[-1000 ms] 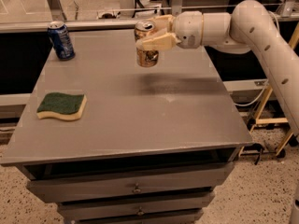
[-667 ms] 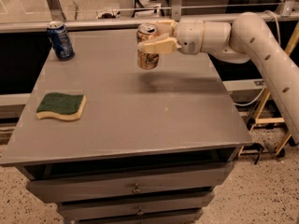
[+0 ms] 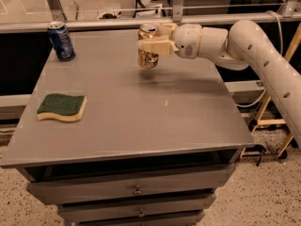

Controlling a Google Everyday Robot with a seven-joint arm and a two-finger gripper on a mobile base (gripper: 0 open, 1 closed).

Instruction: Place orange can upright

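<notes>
Golden-orange can (image 3: 148,60) (silver rims) upright in opening tool (image 3: 148,41), above grey table (image 3: 141,121)

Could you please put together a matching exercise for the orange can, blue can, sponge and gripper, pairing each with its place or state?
Things:
1. orange can
2. blue can
3. sponge
4. gripper

Places or states:
A. lying flat near the left edge of the table
B. opening around a can, over the table's far middle
C. standing at the far left corner
D. roughly upright between opening jaws

Pairs: 1-D, 2-C, 3-A, 4-B
</notes>
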